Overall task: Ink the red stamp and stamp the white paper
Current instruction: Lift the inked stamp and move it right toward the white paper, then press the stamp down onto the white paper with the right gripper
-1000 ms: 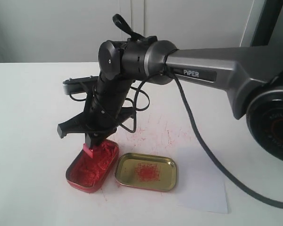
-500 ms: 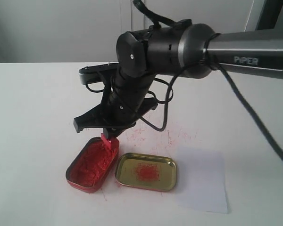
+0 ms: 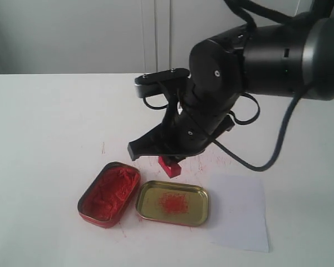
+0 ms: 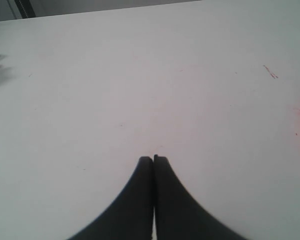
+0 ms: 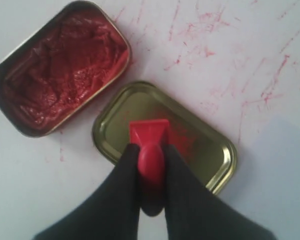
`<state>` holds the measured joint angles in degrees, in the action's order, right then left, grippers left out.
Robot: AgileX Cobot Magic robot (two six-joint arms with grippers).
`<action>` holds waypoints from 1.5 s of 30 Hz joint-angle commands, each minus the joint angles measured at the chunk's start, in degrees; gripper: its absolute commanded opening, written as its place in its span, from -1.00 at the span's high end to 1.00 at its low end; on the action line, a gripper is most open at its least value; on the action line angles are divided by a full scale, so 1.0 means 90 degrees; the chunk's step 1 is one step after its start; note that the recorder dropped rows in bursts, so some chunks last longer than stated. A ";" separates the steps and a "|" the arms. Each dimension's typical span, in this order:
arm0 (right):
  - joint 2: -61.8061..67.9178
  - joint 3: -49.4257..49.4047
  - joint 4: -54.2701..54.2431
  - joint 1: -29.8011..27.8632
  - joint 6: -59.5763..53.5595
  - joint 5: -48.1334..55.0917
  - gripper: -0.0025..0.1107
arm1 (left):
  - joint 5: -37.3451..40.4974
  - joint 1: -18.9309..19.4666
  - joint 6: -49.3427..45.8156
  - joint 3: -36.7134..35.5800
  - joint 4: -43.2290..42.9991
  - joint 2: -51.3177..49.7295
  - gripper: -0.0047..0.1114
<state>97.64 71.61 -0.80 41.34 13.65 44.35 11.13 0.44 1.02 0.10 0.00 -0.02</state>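
While the right pincer [image 5: 150, 151] pinches the red stamp [image 3: 170, 166] in the air above the gold lid [image 3: 172, 203], inking looks done — pressing it onto the white paper [image 3: 239, 211], which shows no print, is left. The left pincer [image 4: 153, 160], pressed together, hangs over bare desk [image 4: 140, 75].

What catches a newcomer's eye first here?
The right gripper, shut on the red stamp, hangs near the gold lid with its red smear. In the exterior view, left of the lid lies the open tin of red ink paste; right of it, the white paper.
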 commanded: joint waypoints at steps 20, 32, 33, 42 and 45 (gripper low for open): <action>-0.1073 -0.2492 0.0367 -0.0919 0.0252 -0.1080 0.96 | -0.0006 -0.0004 0.0025 -0.0012 0.0036 0.0002 0.92; -0.0871 -0.2885 0.1516 -0.0933 0.1244 -0.1577 0.96 | -0.0006 -0.0004 0.0025 -0.0012 0.0036 0.0002 0.92; -0.0817 -0.2885 0.1516 -0.0933 0.1271 -0.1610 0.96 | -0.0006 -0.0004 0.0025 -0.0012 0.0036 0.0002 0.92; -0.0444 -0.2885 0.1443 -0.1047 0.1358 -0.1868 0.96 | -0.0006 -0.0004 0.0025 -0.0012 0.0036 0.0002 0.92; -0.0384 -0.2885 0.1416 -0.1163 0.1358 -0.1877 0.96 | -0.0006 -0.0004 0.0025 -0.0012 0.0036 0.0002 0.92</action>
<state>93.84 45.80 11.91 32.03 25.46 27.94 11.13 0.44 1.02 0.10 0.00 -0.02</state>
